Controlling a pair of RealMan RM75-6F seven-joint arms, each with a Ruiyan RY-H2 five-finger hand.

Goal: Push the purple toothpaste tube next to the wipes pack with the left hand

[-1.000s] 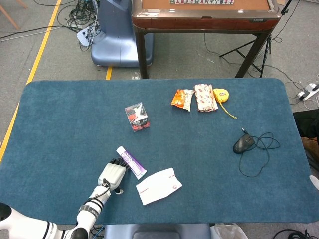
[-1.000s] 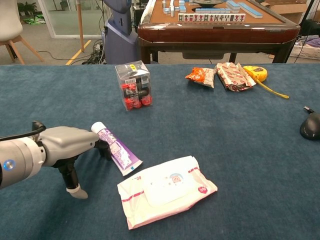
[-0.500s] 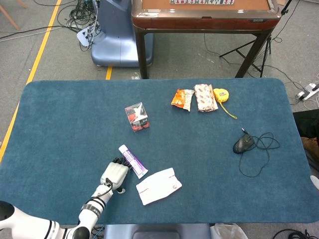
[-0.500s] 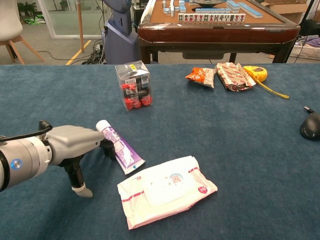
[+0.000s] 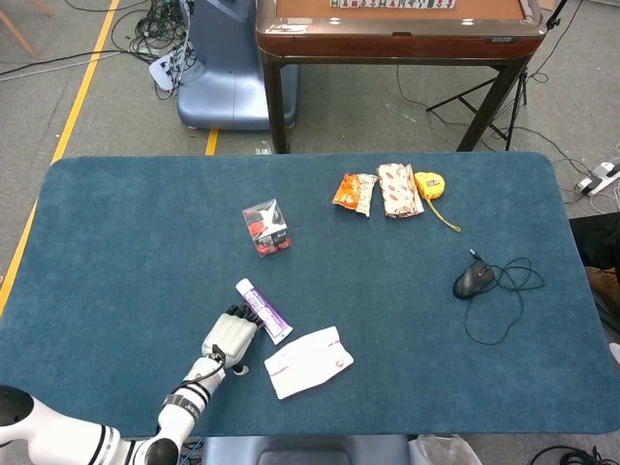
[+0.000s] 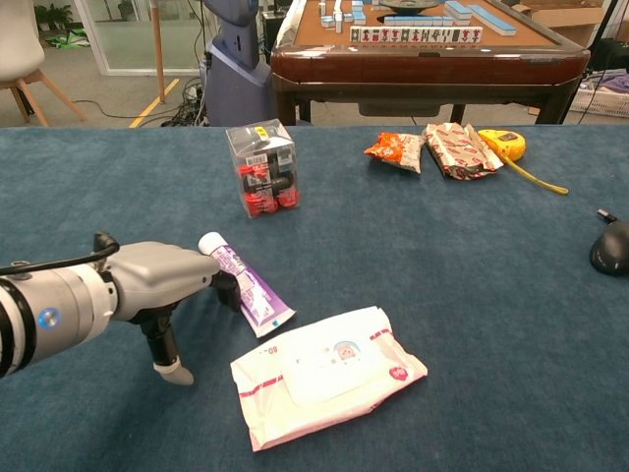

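The purple toothpaste tube [image 5: 263, 310] [image 6: 249, 285] lies flat on the blue table, white cap pointing away, its flat end almost at the upper left corner of the white wipes pack [image 5: 308, 361] [image 6: 326, 373]. My left hand [image 5: 229, 335] [image 6: 157, 287] rests on the table on the tube's left side, fingers [image 6: 224, 286] pressed against the tube's side, thumb pointing down to the cloth. It holds nothing. My right hand appears in neither view.
A clear box of red and black items [image 5: 265, 227] [image 6: 260, 168] stands behind the tube. Snack packets [image 5: 378, 191], a yellow tape measure [image 5: 429, 184] and a black mouse [image 5: 474, 280] with its cable lie further right. The table's front edge is close behind my left hand.
My left hand has slid right and slightly away from me, pushing the tube with it. The tube's flat end is now closer to the wipes pack.
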